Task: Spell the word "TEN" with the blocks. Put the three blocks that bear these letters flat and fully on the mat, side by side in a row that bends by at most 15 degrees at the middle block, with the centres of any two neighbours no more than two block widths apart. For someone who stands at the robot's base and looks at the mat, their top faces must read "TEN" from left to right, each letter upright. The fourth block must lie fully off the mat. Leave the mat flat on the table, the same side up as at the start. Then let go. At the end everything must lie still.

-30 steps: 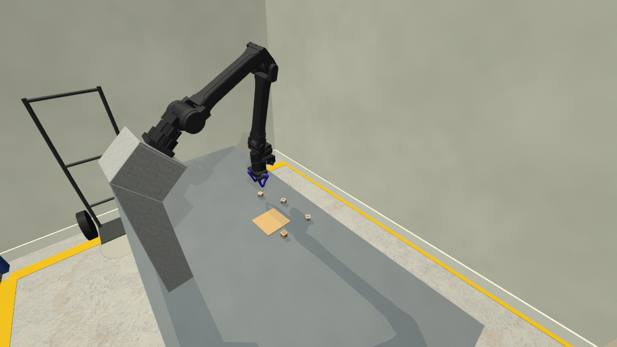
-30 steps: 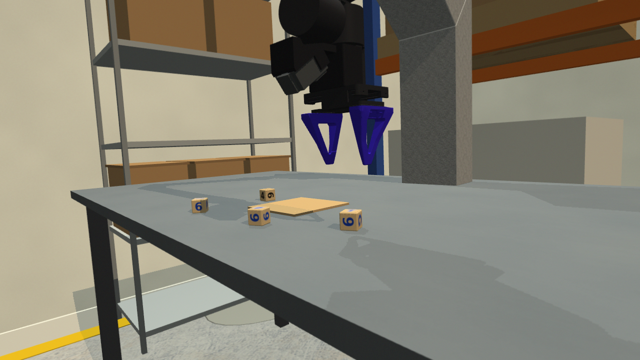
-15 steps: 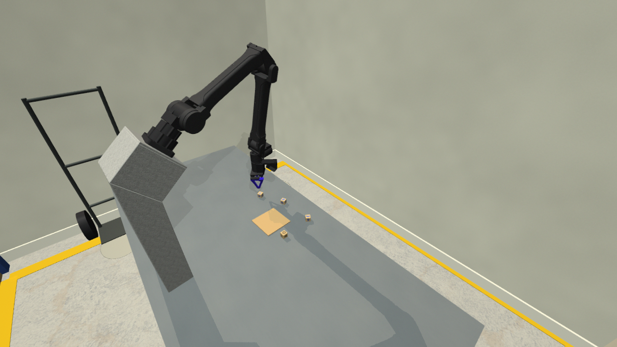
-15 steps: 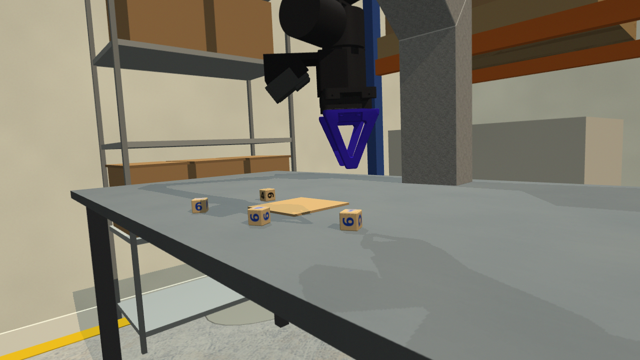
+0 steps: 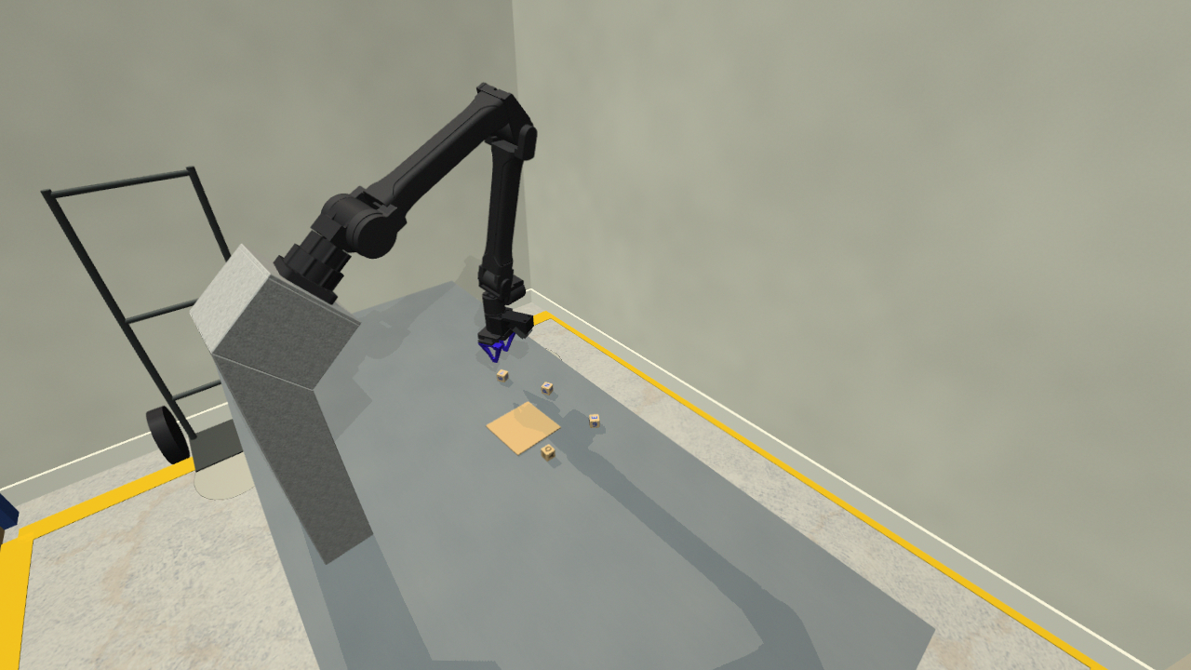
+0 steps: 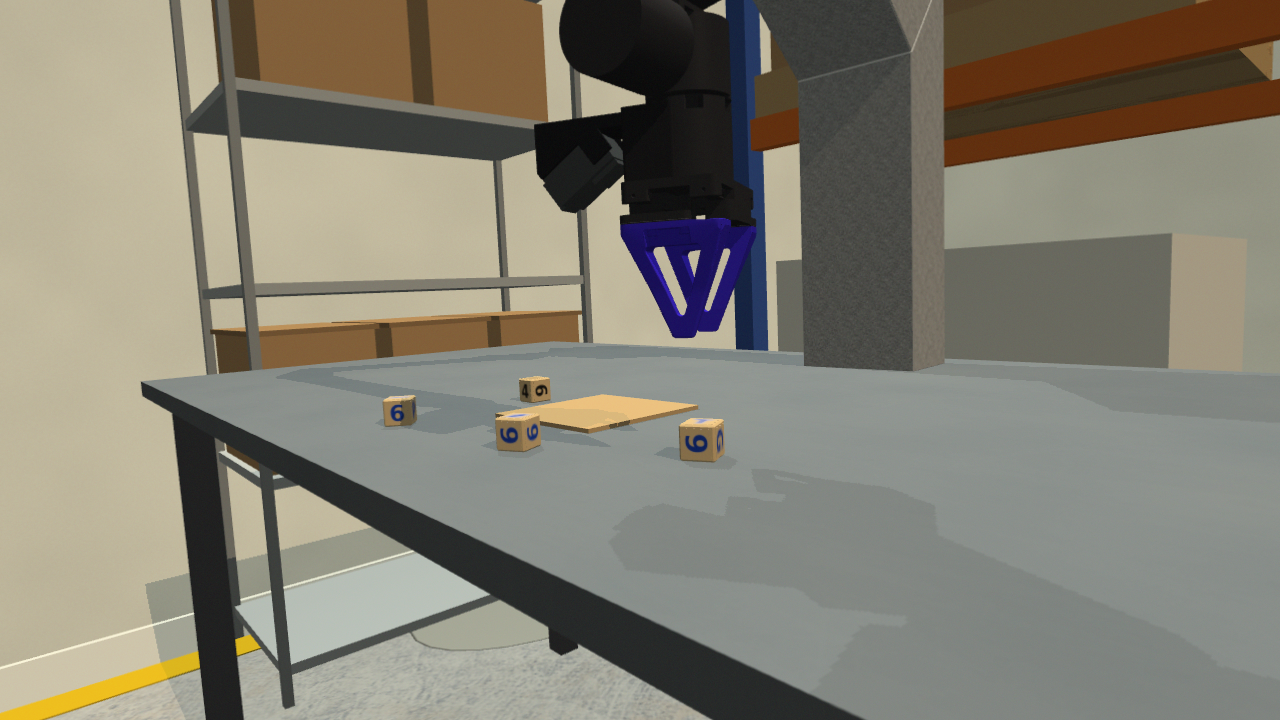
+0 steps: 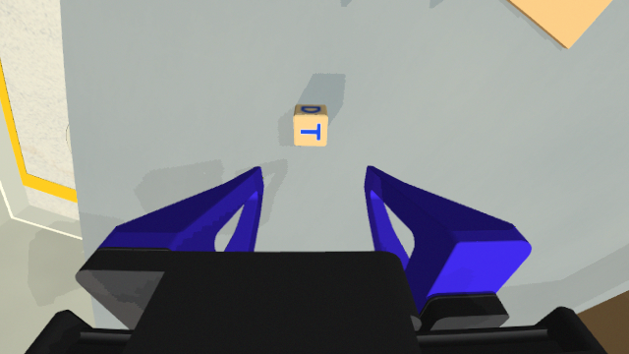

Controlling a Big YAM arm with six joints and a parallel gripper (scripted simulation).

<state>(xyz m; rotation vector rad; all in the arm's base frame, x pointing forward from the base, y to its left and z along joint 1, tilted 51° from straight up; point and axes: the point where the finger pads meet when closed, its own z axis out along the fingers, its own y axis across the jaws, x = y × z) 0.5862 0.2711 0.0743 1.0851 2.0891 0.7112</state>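
The tool [image 5: 497,353] [image 6: 691,334] [image 7: 314,176] hangs above the surface [image 5: 466,533] [image 6: 805,407] [image 7: 197,98], a little over half open, with nothing between its blue fingers. The T block [image 5: 501,375] [image 6: 701,440] [image 7: 311,130] sits off the tan mat [image 5: 523,427] [image 6: 617,410] [image 7: 567,22], its blue letter face up. Also off the mat are a second block [image 5: 547,387] [image 6: 517,432], a third block [image 5: 594,420] [image 6: 399,411] farther out, and a fourth block [image 5: 547,451] [image 6: 534,389] just beside the mat's edge. The grey pillar [image 5: 308,466] [image 6: 859,214] stands beyond the mat in the exterior view.

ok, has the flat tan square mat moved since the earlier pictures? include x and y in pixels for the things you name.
No, in the top view the mat [image 5: 523,428] [image 6: 617,411] [image 7: 565,20] lies where it did relative to the grey stone pedestal [image 5: 291,333] [image 6: 859,223].
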